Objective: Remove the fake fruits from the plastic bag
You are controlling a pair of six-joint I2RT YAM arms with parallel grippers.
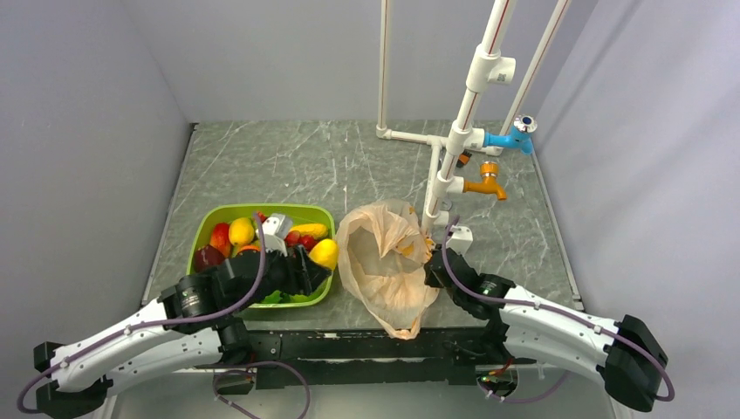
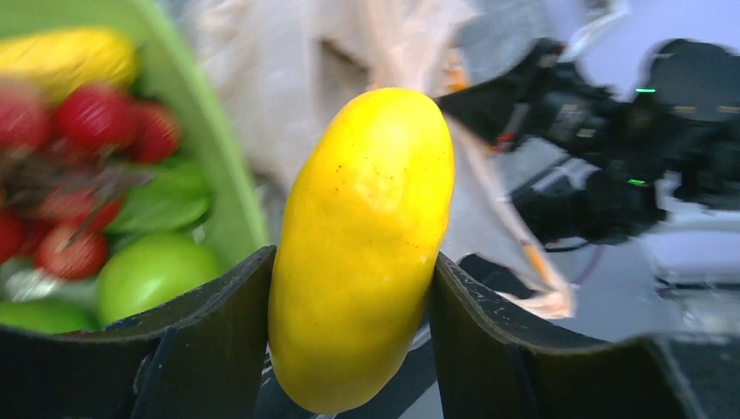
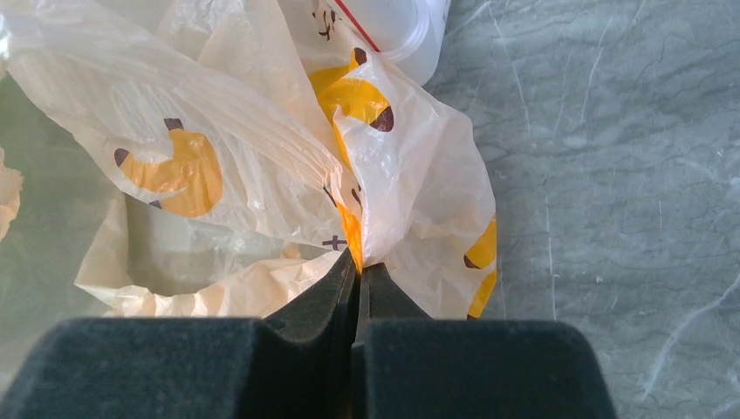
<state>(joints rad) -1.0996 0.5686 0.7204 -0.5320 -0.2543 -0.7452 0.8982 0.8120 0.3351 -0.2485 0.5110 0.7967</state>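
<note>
At the tub's right rim: left end effector (image 2: 353, 255), clamped on a yellow fruit (image 2: 362, 236), one finger on each side, the fruit's end standing out past the fingertips.
Tub (image 1: 262, 210): green, on the tabletop (image 1: 305, 157) left of centre. It holds red balls (image 2: 96, 118), a green apple (image 2: 153, 275) and other yellow and red pieces.
Bag (image 1: 384, 262): peach, crinkled, mouth open, lying just right of the tub, beside the white pipe stand (image 1: 462, 113).
Right end effector (image 3: 358, 266): pressed together on a fold at the bag's right edge.
</note>
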